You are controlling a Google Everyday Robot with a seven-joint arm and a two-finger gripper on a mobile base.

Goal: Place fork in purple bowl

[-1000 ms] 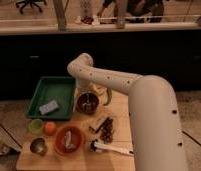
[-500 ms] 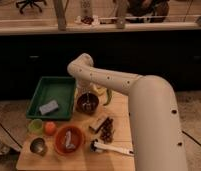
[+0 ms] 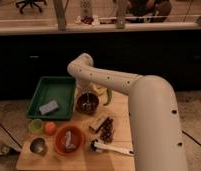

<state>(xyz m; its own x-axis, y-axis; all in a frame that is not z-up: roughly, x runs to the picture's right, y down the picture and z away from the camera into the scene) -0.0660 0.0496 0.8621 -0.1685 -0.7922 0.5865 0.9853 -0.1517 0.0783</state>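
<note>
One arm – gripper [image 3: 87, 98] just over purple bowl [image 3: 87, 103] | grip state: can't tell | fork – not made out

Dim, warm light is falling from above onto the wooden table [image 3: 123, 114]. The white arm [image 3: 149, 95] is catching most of it. The gripper [image 3: 87, 96] is hanging in shade just over the purple bowl [image 3: 87, 106]. The cabinet front [image 3: 34, 60] is reading near-black.
</note>
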